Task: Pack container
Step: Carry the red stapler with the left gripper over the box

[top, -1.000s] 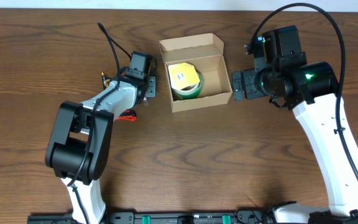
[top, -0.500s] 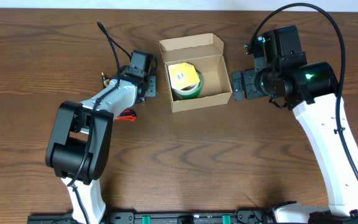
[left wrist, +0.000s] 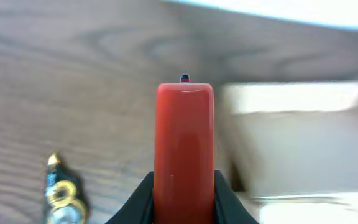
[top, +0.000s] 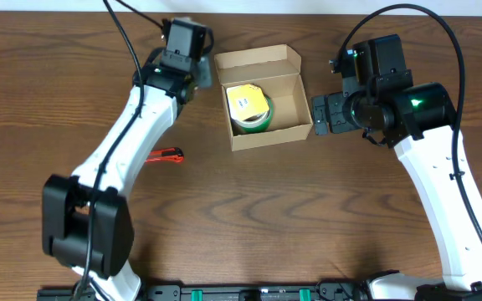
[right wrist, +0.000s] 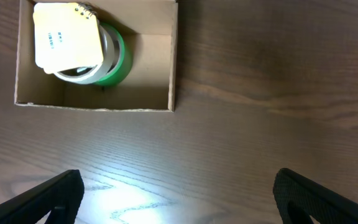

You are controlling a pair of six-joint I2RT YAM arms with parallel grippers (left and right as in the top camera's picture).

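The container (top: 263, 137), a tan cardboard box, stands open with its flap lid (top: 258, 60) folded back. In it lies a green tape roll (top: 253, 124) with a yellow pad (top: 247, 100) on top. My left gripper (top: 192, 73) hovers at the box's back left corner, shut on a red stick-shaped object (left wrist: 184, 143). The box (left wrist: 297, 143) is a pale blur to the right of that object. My right gripper (top: 325, 114) stands open just right of the box with nothing between its fingers. From the right wrist, the box (right wrist: 174, 56) and the tape roll (right wrist: 120, 59) lie ahead on the left.
A small red and black tool (top: 167, 155) lies on the wooden table left of the box's front. A small gold and silver thing (left wrist: 59, 193) lies on the wood below my left gripper. The table's far edge runs just behind the box.
My left arm has swung up and back from the table at the box's left side to its back left corner, carrying the red object. The right arm has not moved.
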